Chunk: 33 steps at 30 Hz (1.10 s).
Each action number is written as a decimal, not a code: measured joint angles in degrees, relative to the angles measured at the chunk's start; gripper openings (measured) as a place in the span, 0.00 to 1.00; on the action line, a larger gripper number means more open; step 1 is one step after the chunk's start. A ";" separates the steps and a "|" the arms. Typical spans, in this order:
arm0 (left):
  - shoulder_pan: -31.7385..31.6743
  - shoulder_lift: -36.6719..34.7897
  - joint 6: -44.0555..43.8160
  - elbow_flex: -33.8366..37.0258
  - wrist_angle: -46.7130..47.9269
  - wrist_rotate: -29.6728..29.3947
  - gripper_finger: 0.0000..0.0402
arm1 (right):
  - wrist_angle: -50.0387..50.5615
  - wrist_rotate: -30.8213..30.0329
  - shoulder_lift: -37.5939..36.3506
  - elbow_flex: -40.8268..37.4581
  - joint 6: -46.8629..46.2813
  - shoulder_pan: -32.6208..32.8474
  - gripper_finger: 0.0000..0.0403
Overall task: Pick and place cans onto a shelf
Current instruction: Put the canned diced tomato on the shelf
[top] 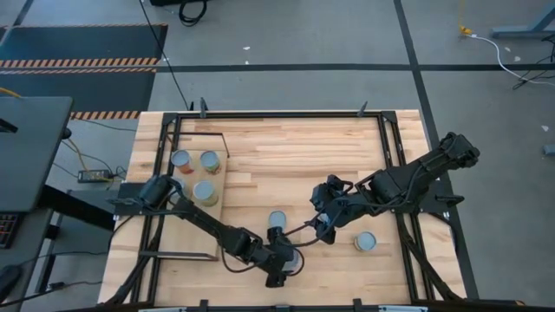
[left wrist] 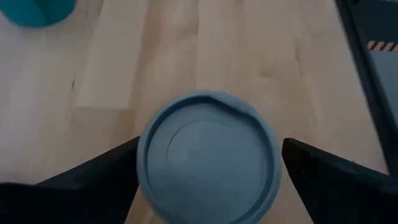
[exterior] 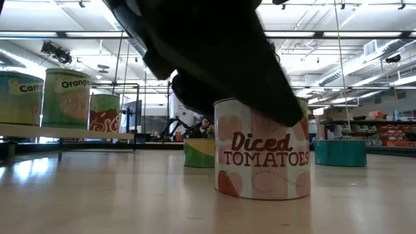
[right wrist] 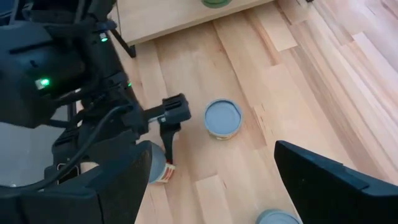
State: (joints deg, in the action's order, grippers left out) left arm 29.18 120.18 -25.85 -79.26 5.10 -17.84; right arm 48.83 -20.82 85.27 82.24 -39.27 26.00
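Note:
My left gripper (top: 289,260) is open near the table's near edge, its fingers on either side of a white-and-red "Diced Tomatoes" can (exterior: 262,156) that stands upright on the tabletop. The can's silvery-blue top (left wrist: 208,155) shows between the fingers. My right gripper (top: 323,224) is open and empty above the table's middle. A yellow-green can (top: 277,219) stands just beyond the left gripper and a teal can (top: 365,241) to the right. Four cans (top: 205,191) stand on the plywood shelf (top: 186,230) at the left. My left gripper comes at the tomato can from above, one finger at each side of its wall just below the top. One finger (left wrist: 106,177) looks up against the wall; a thin gap shows at the other finger (left wrist: 323,174). I cannot tell whether it touches.
The shelf's thin black frame (top: 224,152) rises at the table's left. Black frame rails (top: 386,139) run along the far and right sides. Bare planks lie between the shelf and the right arm. A person (exterior: 205,127) sits far off in the room beyond the table.

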 joint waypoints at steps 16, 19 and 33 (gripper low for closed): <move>-1.99 -5.83 -10.49 0.02 12.23 -4.01 0.70 | 0.05 -0.63 0.00 -0.02 1.36 -1.70 0.86; -0.68 -11.77 -19.26 -0.13 21.74 -9.55 0.70 | -0.04 -0.72 0.00 -0.02 2.66 -2.66 0.86; 11.93 -24.32 -87.86 -0.02 83.20 -14.07 0.70 | -1.70 -0.57 -0.04 -0.02 4.99 -7.12 0.86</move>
State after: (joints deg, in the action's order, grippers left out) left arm 41.12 95.86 -113.71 -79.29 88.30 -31.91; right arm 47.14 -21.39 85.23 82.21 -34.28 18.88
